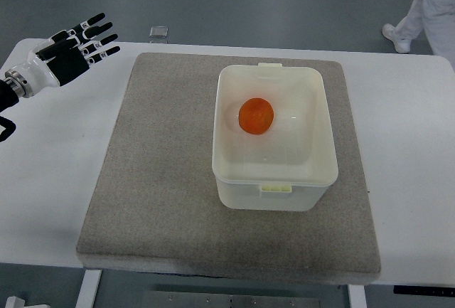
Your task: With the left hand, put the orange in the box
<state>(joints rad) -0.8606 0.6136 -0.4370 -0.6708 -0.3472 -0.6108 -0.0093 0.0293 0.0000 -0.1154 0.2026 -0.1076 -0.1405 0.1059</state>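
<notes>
From the top view, the orange [256, 116] lies inside the white box [274, 197], on its floor a little left of centre, touching no wall that I can make out. The box stands uncovered on a grey mat [163, 180]. My left hand [65, 57] hovers well apart from it, over the far-left corner of the white table [43, 187], fingers spread and holding nothing. Beyond the table is a grey floor, where a person's white-clad leg [426, 9] stands at the upper right.
</notes>
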